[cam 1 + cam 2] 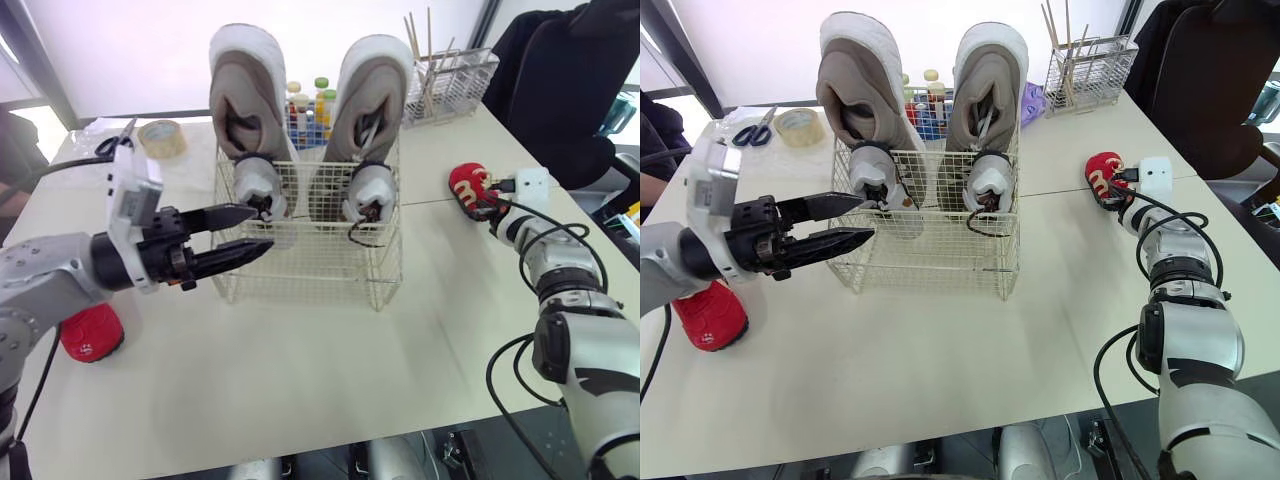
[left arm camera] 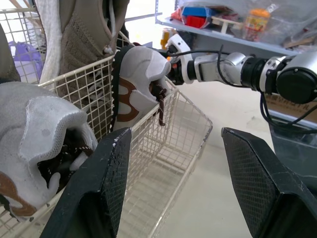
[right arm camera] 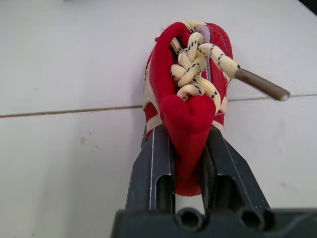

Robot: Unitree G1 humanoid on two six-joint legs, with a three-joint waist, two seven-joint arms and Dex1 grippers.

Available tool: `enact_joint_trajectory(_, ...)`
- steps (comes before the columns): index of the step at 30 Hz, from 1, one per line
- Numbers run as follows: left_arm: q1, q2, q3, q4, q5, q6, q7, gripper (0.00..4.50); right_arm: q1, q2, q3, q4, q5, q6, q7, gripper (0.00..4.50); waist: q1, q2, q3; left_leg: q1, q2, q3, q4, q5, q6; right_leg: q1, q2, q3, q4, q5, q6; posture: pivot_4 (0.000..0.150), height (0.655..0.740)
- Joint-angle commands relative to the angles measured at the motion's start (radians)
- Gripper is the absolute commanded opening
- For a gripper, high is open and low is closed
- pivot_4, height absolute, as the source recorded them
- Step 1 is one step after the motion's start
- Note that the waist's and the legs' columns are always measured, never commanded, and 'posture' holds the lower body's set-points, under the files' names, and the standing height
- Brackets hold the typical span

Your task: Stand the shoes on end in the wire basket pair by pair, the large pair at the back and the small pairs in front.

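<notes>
The wire basket (image 1: 300, 270) stands mid-table. Two large beige shoes (image 1: 245, 90) (image 1: 372, 90) stand on end at its back. In front of them are two small grey-white shoes (image 1: 258, 185) (image 1: 370, 190). My left gripper (image 1: 262, 228) is open at the basket's left front corner, holding nothing; the left wrist view shows its fingers (image 2: 99, 188) wide apart before the basket. On the table to the basket's right, my right gripper (image 3: 187, 131) is shut on a small red shoe (image 3: 185, 89) (image 1: 467, 185). A second red shoe (image 1: 92, 333) lies beside my left forearm.
Behind the basket are bottles (image 1: 305, 110), a tape roll (image 1: 162, 137), scissors (image 1: 760, 125) and a wire rack with sticks (image 1: 450, 80). A dark chair (image 1: 560, 80) stands at the far right. Bare table lies in front of the basket.
</notes>
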Motion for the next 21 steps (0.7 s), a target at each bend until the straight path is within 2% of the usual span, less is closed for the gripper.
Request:
enact_joint_trajectory(1,-0.065,-0.009,0.023,0.043,-0.017,-0.011,0.001,3.0,-0.083,-0.088,-0.06,-0.194,0.065,-0.07,0.075,0.13,0.003,0.003,0.002,0.0,0.0,0.0,0.0,0.0,0.0,0.0,0.0,0.0,0.0,0.0,0.0,0.15,0.74)
enact_joint_trajectory(3,-0.095,-0.019,0.026,0.071,-0.029,-0.006,0.005,3.0,-0.095,-0.113,-0.066,-0.288,0.089,-0.074,0.126,0.13,0.002,0.004,0.003,0.0,0.0,0.0,0.0,0.0,0.0,0.0,0.0,0.0,0.0,0.0,0.0,0.15,0.74)
enact_joint_trajectory(8,-0.211,-0.022,0.03,0.182,-0.059,0.019,-0.002,3.0,-0.136,-0.152,-0.055,-0.709,0.23,-0.05,0.351,0.13,-0.002,0.004,0.003,0.0,0.001,-0.001,0.0,0.0,0.0,0.0,0.002,0.0,0.0,0.0,0.0,0.15,0.74)
enact_joint_trajectory(14,-0.324,0.014,0.034,0.343,-0.082,0.094,-0.086,3.0,-0.13,-0.16,0.07,-1.155,0.371,0.107,0.56,0.13,0.001,0.004,0.002,0.002,0.002,-0.001,0.0,0.001,-0.001,0.0,0.003,0.0,0.001,0.0,0.0,0.15,0.74)
enact_joint_trajectory(17,-0.344,0.05,0.042,0.402,-0.082,0.139,-0.156,3.0,-0.116,-0.157,0.126,-1.251,0.357,0.092,0.614,0.13,0.004,0.003,0.002,0.001,0.002,0.0,0.001,0.0,-0.001,0.0,0.002,0.0,0.002,0.0,0.0,0.15,0.74)
enact_joint_trajectory(21,-0.36,0.098,0.047,0.455,-0.083,0.193,-0.228,3.0,-0.072,-0.137,0.218,-1.276,0.235,-0.096,0.674,0.13,0.006,0.001,0.003,0.001,0.001,0.0,0.001,0.0,-0.001,0.0,0.002,0.0,0.001,0.0,0.0,0.15,0.74)
